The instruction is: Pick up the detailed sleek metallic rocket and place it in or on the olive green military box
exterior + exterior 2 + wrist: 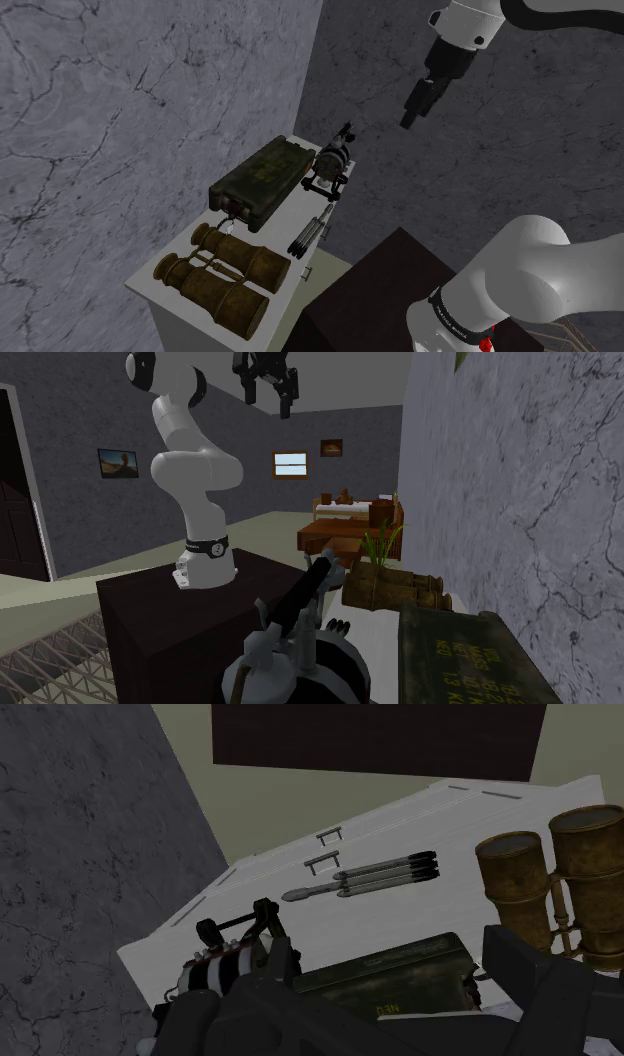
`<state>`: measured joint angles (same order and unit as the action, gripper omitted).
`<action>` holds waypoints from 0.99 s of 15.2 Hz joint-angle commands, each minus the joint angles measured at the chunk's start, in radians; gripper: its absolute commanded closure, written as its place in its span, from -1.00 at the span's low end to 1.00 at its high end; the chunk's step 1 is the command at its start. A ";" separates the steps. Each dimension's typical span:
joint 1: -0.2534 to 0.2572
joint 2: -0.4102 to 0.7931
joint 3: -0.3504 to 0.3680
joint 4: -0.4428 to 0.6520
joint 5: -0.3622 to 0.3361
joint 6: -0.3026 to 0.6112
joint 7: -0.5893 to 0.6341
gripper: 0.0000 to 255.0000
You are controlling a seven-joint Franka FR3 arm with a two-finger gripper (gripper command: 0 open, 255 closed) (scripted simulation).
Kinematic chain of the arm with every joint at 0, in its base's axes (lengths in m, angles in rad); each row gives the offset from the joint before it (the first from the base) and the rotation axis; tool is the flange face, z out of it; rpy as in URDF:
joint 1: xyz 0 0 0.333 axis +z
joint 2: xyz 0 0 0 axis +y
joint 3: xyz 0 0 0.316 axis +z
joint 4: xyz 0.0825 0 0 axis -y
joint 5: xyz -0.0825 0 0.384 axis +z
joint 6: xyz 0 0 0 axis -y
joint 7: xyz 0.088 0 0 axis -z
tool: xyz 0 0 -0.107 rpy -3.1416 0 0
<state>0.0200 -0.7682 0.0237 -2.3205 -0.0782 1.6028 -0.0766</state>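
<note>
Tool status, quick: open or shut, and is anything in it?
Tool: open, holding nothing. The rocket lies on the white cabinet top.

Grey marbled wall (pixel 120 100) with a white cabinet (pixel 185 325) standing against it. A darker grey wall (pixel 520 150) meets it at a corner. In the wrist view the cabinet top has two small handles (pixel 322 862) near its edge, and a pale olive floor (pixel 260 804) lies beyond. In the second exterior view a dark grey far wall (pixel 220 482) carries a small pale window and one small framed picture. Wooden furniture (pixel 335 532) sits low against it. A green plant (pixel 380 542) is near the marbled wall. Dark door (pixel 20 502) at that view's left, metal lattice (pixel 40 662) at its lower left. Light is dim and even.
</note>
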 commanded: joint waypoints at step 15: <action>-0.109 0.198 0.133 -0.311 0.093 0.475 0.482 -1.00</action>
<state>-0.0831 -0.5944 0.1424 -2.6119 0.0061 2.0341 0.3637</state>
